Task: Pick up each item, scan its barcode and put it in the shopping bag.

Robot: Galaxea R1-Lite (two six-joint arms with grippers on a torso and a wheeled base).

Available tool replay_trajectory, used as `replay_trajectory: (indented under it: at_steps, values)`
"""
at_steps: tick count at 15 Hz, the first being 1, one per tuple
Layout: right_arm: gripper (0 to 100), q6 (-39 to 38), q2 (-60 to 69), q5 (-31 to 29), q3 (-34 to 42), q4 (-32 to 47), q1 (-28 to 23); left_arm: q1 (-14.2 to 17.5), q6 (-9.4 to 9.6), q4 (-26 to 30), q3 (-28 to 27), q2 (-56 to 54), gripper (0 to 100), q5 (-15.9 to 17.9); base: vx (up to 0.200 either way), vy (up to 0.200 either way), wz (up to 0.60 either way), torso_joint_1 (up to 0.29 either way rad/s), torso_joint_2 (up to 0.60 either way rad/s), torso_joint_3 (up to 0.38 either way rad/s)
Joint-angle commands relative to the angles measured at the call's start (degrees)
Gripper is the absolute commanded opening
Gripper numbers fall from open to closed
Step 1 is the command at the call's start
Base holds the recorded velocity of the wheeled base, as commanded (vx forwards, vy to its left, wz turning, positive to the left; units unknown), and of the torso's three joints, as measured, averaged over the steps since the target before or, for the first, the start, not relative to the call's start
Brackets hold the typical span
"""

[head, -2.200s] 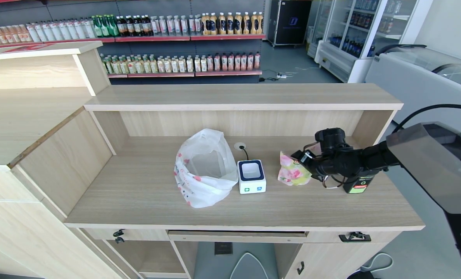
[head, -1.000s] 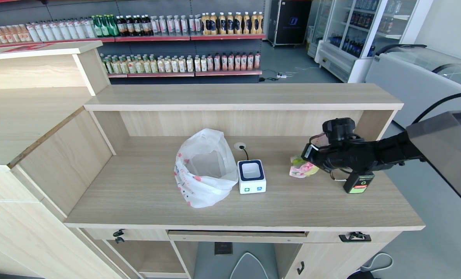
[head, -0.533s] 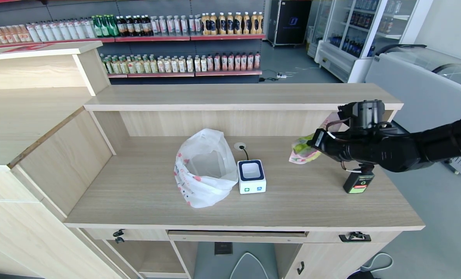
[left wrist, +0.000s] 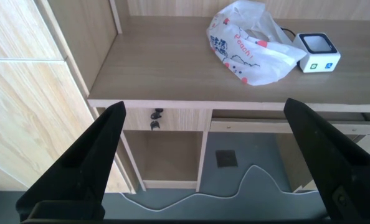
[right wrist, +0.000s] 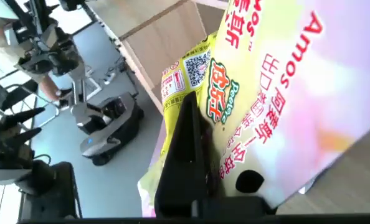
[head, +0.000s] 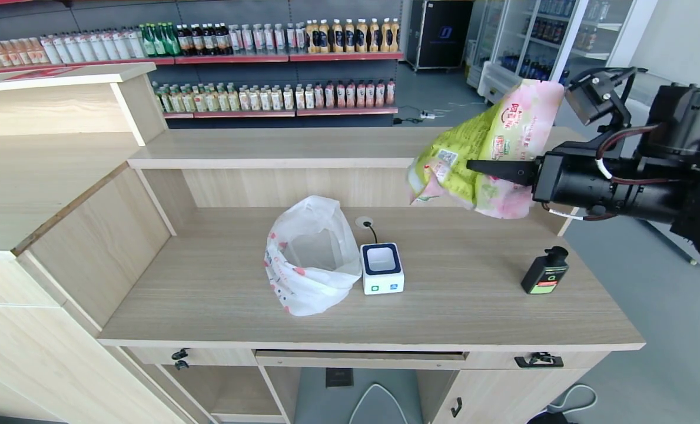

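Snack bag [head: 491,141], pink and yellow-green, is being held in the right gripper [head: 494,169]. The dark fingers [right wrist: 188,149] are clamping the pack at its middle, with one finger lying across the printed face. The pack is hanging high above the counter [head: 455,312], clear of everything on it. It is tilting, one end raised beside the wrist camera and the other drooping away from the gripper toward the robot's left.

Print is facing the head camera: a small square code on a white patch near the drooping end, and a round emblem with red lettering nearer the raised end. The right wrist view is showing a square code, large red characters and a green-and-red logo on that face.

Below the right gripper and off to its left, the scanner [head: 381,268] is sitting on the counter with its window up. Two small coloured icons are showing on its front, too small to read. The shopping bag [head: 308,259] is standing against the scanner on the side farther from the gripper. Its mouth is gaping open, and its white film is carrying red print that reads "Peach!". A black pump bottle [head: 545,274] with a green and red label is standing below the gripper, nearer the robot, well apart from the scanner.

The left gripper [left wrist: 205,112] is hanging in front of the counter's near edge, fingers spread wide and unloaded, with bag and scanner lying beyond it.
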State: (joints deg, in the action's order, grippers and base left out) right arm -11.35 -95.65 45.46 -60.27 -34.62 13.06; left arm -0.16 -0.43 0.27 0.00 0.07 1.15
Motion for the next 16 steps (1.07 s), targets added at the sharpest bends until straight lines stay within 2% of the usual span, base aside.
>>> replay_trajectory:
  at_steps: [1, 3, 4, 6, 10, 12, 14, 16]
  values:
    - [0, 4.32, 6.53, 6.66, 1.91, -0.71, 0.22, -0.02, -0.01, 0.00, 0.00, 0.01, 100, 0.00, 0.000, 0.000, 0.00, 0.000, 0.00, 0.000]
    - [0, 10.38, 9.25, 16.33, 3.93, -0.62, 0.30, -0.02, -0.01, 0.00, 0.00, 0.01, 100, 0.00, 0.000, 0.000, 0.00, 0.000, 0.00, 0.000]
    - [0, 12.76, 10.13, 18.35, 4.28, -0.62, 0.48, -0.02, -0.01, 0.00, 0.00, 0.01, 100, 0.00, 0.000, 0.000, 0.00, 0.000, 0.00, 0.000]
    - [0, 13.20, 12.15, 18.88, 4.20, -0.45, 2.32, -0.02, -0.01, 0.00, 0.00, 0.01, 100, 0.00, 0.000, 0.000, 0.00, 0.000, 0.00, 0.000]
    - [0, 13.28, 15.93, 24.77, 4.55, -0.10, 3.82, -0.02, -0.01, 0.00, 0.00, 0.01, 100, 0.00, 0.000, 0.000, 0.00, 0.000, 0.00, 0.000]
    - [0, 14.25, 18.13, 24.59, 5.25, -0.10, 5.93, -0.02, -0.01, 0.00, 0.00, 0.01, 100, 0.00, 0.000, 0.000, 0.00, 0.000, 0.00, 0.000]
    - [0, 20.67, 19.89, 24.41, 7.89, -0.10, 6.54, -0.02, -0.01, 0.00, 0.00, 0.01, 100, 0.00, 0.000, 0.000, 0.00, 0.000, 0.00, 0.000]
    - [0, 30.86, 22.00, 24.50, 13.60, -0.10, 6.54, -0.02, -0.01, 0.00, 0.00, 0.01, 100, 0.00, 0.000, 0.000, 0.00, 0.000, 0.00, 0.000]
